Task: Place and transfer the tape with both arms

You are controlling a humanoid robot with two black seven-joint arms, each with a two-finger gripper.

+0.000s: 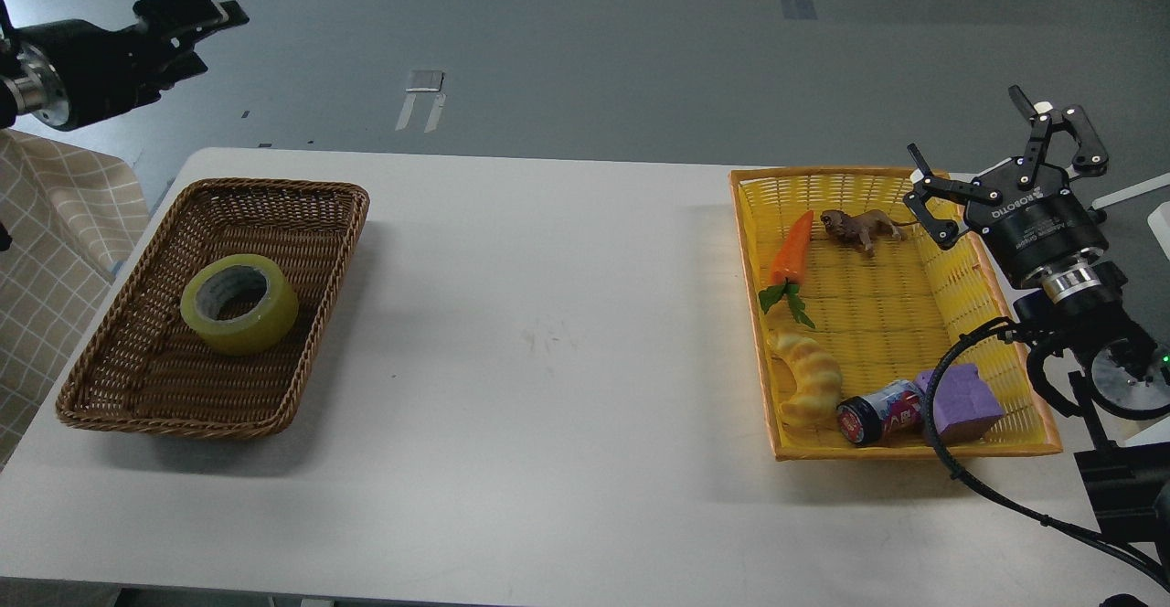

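Note:
The tape (239, 304), a yellow roll with a grey-white core, lies flat on its side in the brown wicker basket (137, 406) at the table's left. My left gripper (196, 36) is raised high above the table's far left corner, well clear of the basket, empty, with its fingers apart. My right gripper (983, 154) hovers over the right rim of the yellow basket (914, 447), open wide and empty.
The yellow basket holds a toy carrot (791, 250), a toy lion (859, 228), a yellow croissant toy (806, 378), a small can (879, 413) and a purple block (962, 403). The white table (548, 360) lies between the two baskets.

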